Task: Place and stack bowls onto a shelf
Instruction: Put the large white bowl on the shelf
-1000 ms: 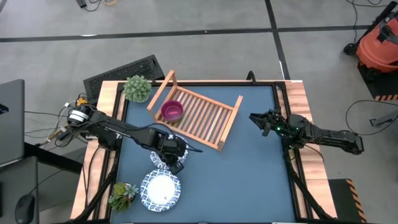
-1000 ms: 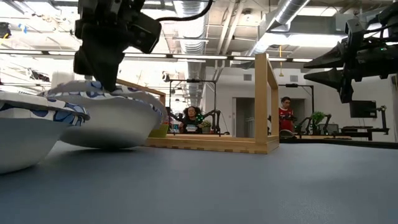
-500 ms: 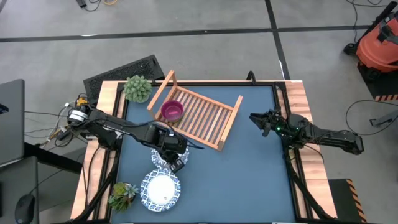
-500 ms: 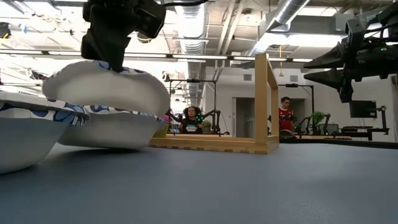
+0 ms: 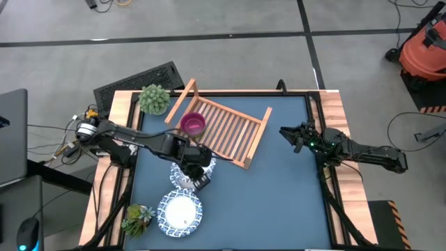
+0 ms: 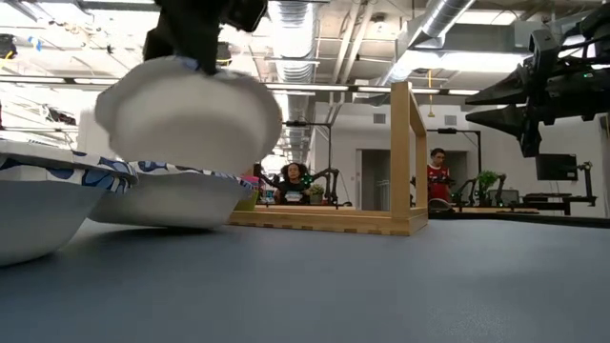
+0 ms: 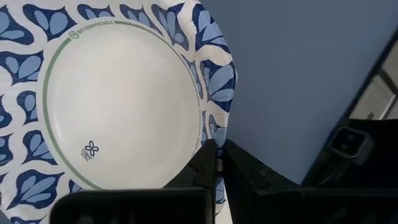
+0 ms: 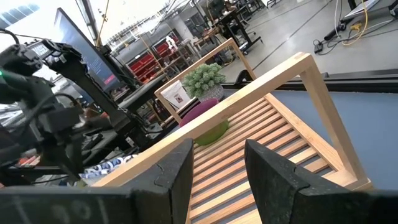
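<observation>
Left gripper (image 5: 198, 176) clamped on patterned bowl's (image 6: 191, 119) rim, lifted at centre-left | shelf (image 5: 221, 129) lies just above, upper-centre | right gripper (image 5: 287, 134) apart, waiting at right edge, farther off

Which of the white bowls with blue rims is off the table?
The one pinched by the left gripper: this lifted bowl hangs tilted in the air, while another bowl beneath it and the nearest bowl sit on the table.

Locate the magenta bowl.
In the high view, the magenta bowl sits on the wooden shelf's left end, beside the round potted plant.
</observation>
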`<action>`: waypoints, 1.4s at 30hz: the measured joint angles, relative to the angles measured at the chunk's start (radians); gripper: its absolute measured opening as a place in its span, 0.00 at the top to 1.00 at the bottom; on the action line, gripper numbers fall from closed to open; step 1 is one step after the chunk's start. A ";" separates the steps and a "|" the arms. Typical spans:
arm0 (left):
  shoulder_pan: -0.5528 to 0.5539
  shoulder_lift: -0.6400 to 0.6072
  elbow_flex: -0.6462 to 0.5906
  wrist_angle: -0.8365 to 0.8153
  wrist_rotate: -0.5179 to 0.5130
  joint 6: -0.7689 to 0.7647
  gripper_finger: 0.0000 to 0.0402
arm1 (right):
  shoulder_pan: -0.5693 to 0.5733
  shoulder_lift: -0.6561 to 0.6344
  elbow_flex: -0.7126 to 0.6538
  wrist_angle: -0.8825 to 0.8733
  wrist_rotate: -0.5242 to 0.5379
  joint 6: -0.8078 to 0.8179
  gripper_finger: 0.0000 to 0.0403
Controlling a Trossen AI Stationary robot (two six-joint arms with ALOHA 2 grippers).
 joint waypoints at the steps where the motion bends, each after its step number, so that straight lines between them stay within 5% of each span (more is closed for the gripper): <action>1: 0.002 0.000 0.013 -0.002 -0.001 0.002 1.00 | 0.000 0.000 0.000 0.000 0.000 0.000 0.58; 9: 0.010 0.000 0.121 -0.002 -0.033 0.054 1.00 | 0.000 0.000 0.000 0.000 0.000 0.000 0.58; 20: 0.140 0.000 0.192 0.074 -0.311 0.367 1.00 | 0.000 0.000 0.000 0.000 0.000 0.000 0.58; 33: 0.355 0.044 0.192 0.243 -0.250 0.709 1.00 | 0.000 0.000 0.000 0.000 0.000 0.019 0.58; 42: 0.394 0.119 0.192 0.253 -0.169 0.837 1.00 | -0.005 0.011 0.000 0.002 0.002 0.024 0.58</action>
